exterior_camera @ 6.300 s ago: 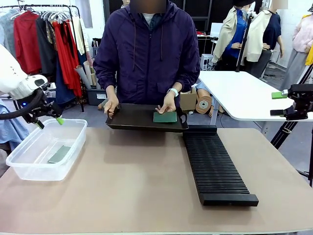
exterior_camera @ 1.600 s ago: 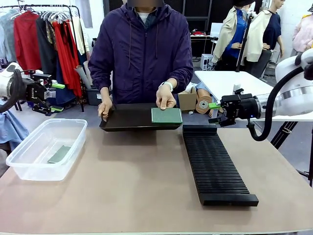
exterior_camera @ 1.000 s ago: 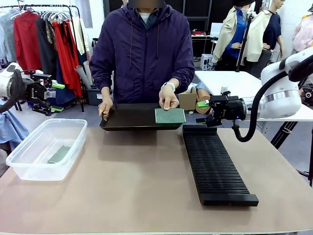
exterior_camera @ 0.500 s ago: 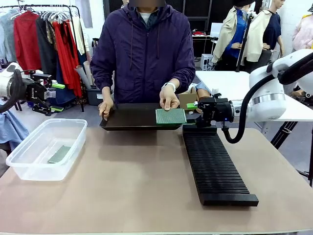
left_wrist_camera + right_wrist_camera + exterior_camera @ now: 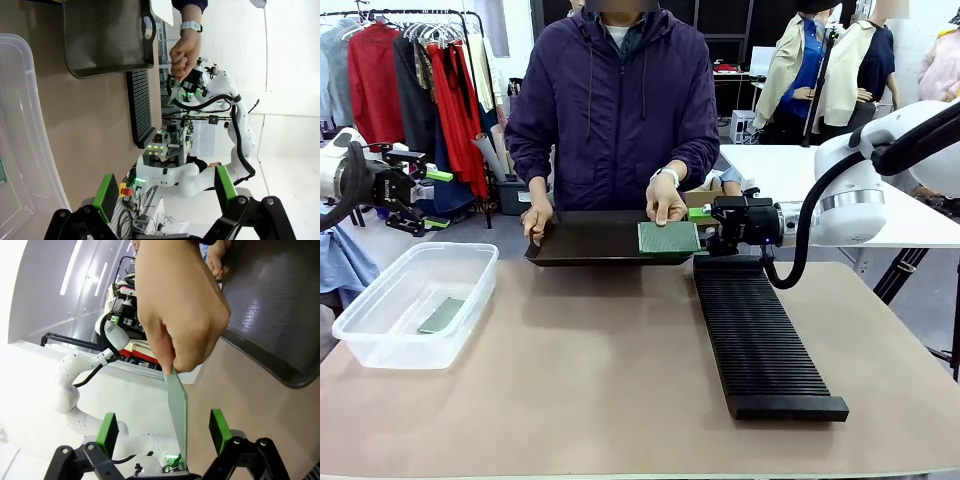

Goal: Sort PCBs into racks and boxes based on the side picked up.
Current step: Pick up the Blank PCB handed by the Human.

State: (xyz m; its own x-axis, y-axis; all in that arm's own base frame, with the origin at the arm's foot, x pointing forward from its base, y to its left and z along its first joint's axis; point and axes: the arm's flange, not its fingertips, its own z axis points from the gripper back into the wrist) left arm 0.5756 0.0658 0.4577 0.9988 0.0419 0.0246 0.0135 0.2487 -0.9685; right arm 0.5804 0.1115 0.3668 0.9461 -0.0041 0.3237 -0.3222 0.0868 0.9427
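A person across the table holds up a green PCB (image 5: pixel 669 237) by its far edge, over the right end of a black tray (image 5: pixel 585 241). My right gripper (image 5: pixel 701 219) is at the board's right edge. In the right wrist view the PCB (image 5: pixel 178 412) stands edge-on between the open fingers of this gripper (image 5: pixel 163 432), with a gap on each side, pinched by the person's hand (image 5: pixel 180 305). Far left, above the clear box (image 5: pixel 390 350), my left gripper (image 5: pixel 438 198) hangs open with nothing in it. Another PCB (image 5: pixel 442 315) lies in the box. The black rack (image 5: pixel 760 340) lies right of centre.
The person's other hand (image 5: pixel 538 218) grips the tray's left end. In the left wrist view the open left gripper (image 5: pixel 165 192) looks along the table past the box (image 5: pixel 20 125), the tray (image 5: pixel 107 35) and the rack (image 5: pixel 140 107). Bare tabletop lies between box and rack.
My right arm has reached left until its open fingers stand on either side of the held PCB. The person has raised the board. My left arm has moved up.
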